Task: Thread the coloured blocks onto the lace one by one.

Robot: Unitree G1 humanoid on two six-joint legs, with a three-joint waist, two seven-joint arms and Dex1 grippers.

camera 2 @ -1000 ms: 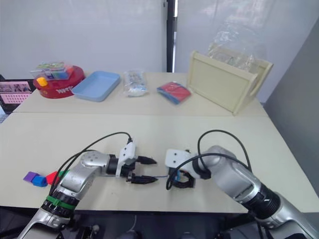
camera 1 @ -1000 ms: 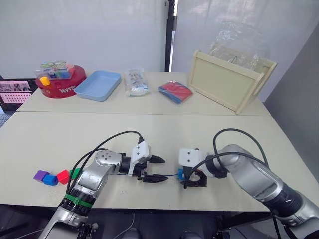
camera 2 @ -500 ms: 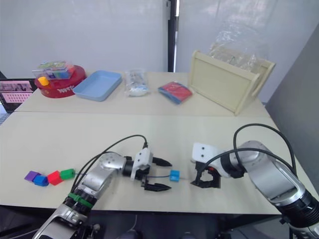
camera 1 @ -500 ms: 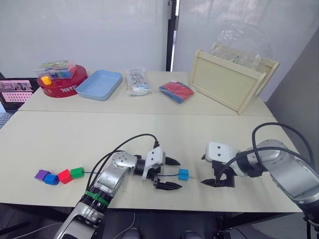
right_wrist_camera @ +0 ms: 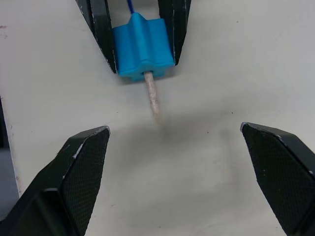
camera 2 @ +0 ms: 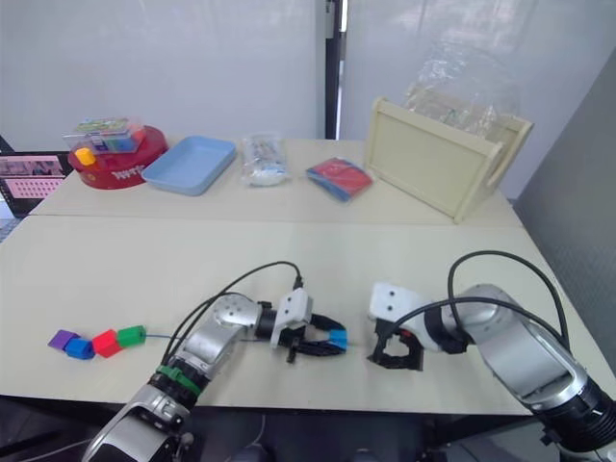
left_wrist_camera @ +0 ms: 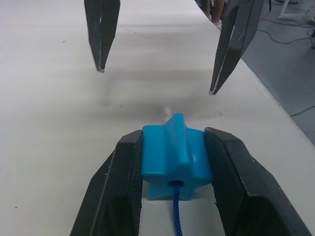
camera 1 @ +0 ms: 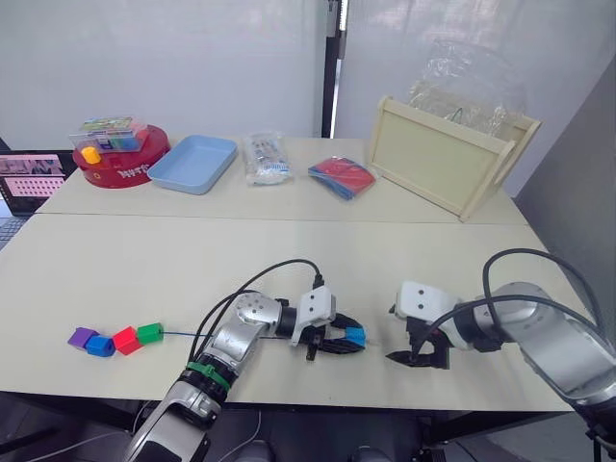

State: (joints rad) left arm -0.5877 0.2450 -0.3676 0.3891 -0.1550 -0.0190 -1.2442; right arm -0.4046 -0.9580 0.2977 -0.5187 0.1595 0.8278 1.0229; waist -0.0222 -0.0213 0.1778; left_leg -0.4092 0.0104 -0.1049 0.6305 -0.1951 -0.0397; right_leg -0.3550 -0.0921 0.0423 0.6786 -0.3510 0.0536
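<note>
**Lace tip pokes out toward the waiting right claw**

The left gripper (left_wrist_camera: 172,162) is clamped on the small light-blue plastic block (left_wrist_camera: 174,160), which sits on the cream table (camera 1: 289,250). The thin dark-blue lace (left_wrist_camera: 175,221) enters the block's near hole, and its pale stiff tip (right_wrist_camera: 152,96) juts from the far face, its long axis pointing straight at the right gripper (right_wrist_camera: 177,162). That gripper, fingers spread wide and holding nothing, is just beyond the tip and the nearer one to pull it. The purple, blue, red and green blocks (camera 1: 114,339) lie well apart from the light-blue block, on its left-arm side.
</note>
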